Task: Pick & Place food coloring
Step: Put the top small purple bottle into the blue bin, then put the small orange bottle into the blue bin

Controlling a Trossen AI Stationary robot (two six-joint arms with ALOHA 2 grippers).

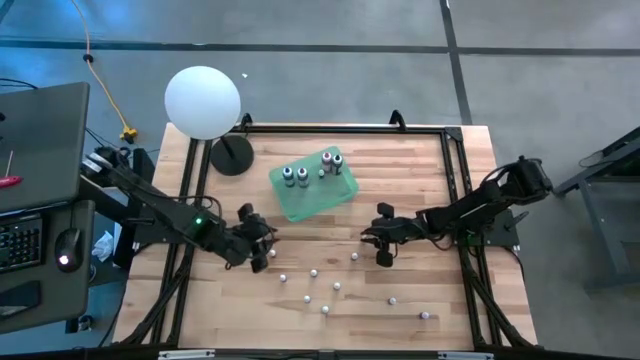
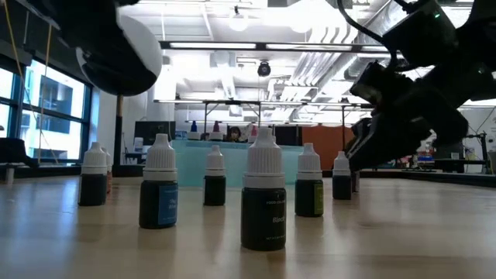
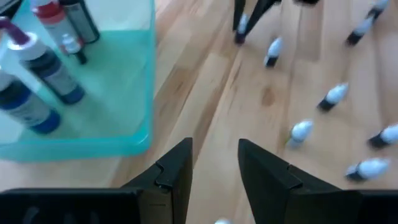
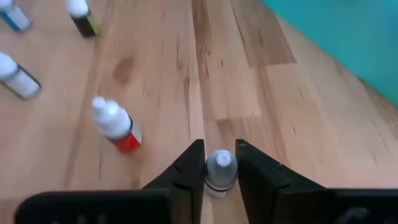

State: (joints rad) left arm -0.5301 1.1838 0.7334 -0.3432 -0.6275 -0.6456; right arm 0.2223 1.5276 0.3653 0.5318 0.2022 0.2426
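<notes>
Several tiny food coloring bottles [image 1: 313,271] with whitish caps stand scattered on the wooden table, near its front edge, and show up close in the low view [image 2: 263,194]. A few bottles [image 1: 302,178] stand in the green tray [image 1: 300,205]. My right gripper [image 1: 383,250] is right of the tray's near corner, shut on one bottle [image 4: 221,168]. A red-bodied bottle [image 4: 118,127] stands beside it. My left gripper [image 1: 258,255] is open over bare wood [image 3: 214,168], near the tray's wall [image 3: 93,146], with nothing between its fingers. My right gripper pinches a bottle by its whitish cap [image 4: 221,163], one finger [image 4: 189,171] on each side. The fingers slant down at it from above. The cap stands upright between them. The bottle's base is on the table.
A white sphere lamp [image 1: 203,100] on a dark round base [image 1: 232,155] stands at the table's far left corner. A black frame [image 1: 330,128] runs along the table's edges. Loose bottles [image 3: 301,130] lie ahead of the left gripper.
</notes>
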